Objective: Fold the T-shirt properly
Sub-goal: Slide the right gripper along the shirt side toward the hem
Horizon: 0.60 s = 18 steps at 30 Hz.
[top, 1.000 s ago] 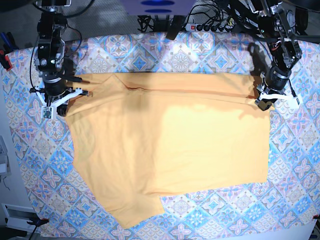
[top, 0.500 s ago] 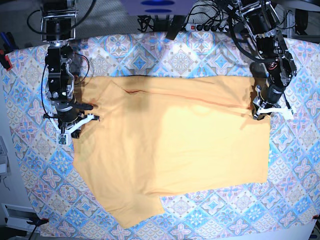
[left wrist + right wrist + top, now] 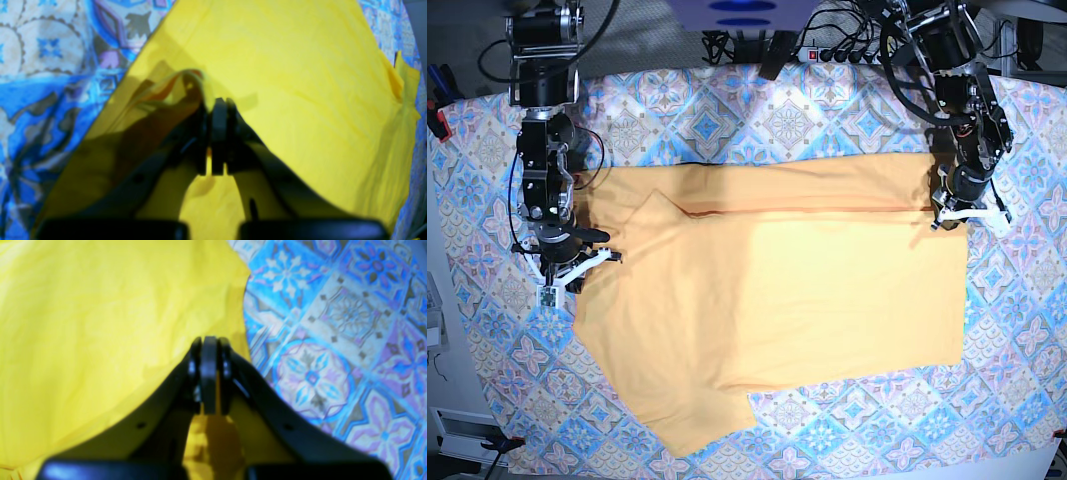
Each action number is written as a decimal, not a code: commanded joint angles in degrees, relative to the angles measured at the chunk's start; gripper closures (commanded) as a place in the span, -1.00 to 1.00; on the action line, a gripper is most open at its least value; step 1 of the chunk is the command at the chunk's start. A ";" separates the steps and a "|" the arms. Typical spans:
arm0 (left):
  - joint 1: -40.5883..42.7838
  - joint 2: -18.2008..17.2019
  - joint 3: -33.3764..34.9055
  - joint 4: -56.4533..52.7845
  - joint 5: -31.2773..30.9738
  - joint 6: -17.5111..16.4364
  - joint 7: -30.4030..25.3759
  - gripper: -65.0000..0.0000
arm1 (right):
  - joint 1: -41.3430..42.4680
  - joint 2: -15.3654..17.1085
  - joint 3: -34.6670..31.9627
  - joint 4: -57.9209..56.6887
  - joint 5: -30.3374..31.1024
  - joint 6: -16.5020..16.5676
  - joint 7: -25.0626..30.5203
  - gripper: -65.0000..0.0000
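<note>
The yellow-orange T-shirt (image 3: 777, 300) lies spread over the tablecloth, its far part folded toward the front along a crease running left to right. At the shirt's right edge in the base view, my left gripper (image 3: 943, 218) is shut on the T-shirt. In the left wrist view its jaws (image 3: 218, 101) pinch a raised bunch of the cloth (image 3: 300, 83). Over on the base view's left, my right gripper (image 3: 575, 262) is shut on the T-shirt's edge. The right wrist view shows those jaws (image 3: 209, 340) closed with yellow cloth (image 3: 100, 323) between them.
A blue-and-pink tile-patterned tablecloth (image 3: 827, 120) covers the table and shows around the shirt on all sides. Cables and a power strip (image 3: 837, 52) lie along the back edge. Dark and grey items sit at the far left.
Both grippers have moved toward the table's front, still shut on the cloth. The shirt's far edge and crease came forward with them; the right gripper travelled farther.
</note>
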 commanded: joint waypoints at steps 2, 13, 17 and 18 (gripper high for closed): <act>-0.58 -0.60 -0.05 0.54 -0.36 -0.47 -0.84 1.00 | 2.78 0.04 -0.84 0.72 0.02 -0.05 1.67 1.00; -0.58 -0.60 -0.05 0.54 -0.36 -0.47 -0.84 1.00 | 5.51 -0.31 -6.11 -7.37 -0.07 -0.14 8.26 0.99; -0.58 -0.60 -0.05 0.45 -0.28 -0.38 -0.49 0.90 | 5.07 -0.31 -6.11 -8.25 -0.07 -0.14 10.02 0.86; -0.58 -0.60 -0.05 0.45 -0.28 -0.29 -0.40 0.83 | 4.81 -0.31 -6.11 -8.16 -0.07 -0.32 10.11 0.80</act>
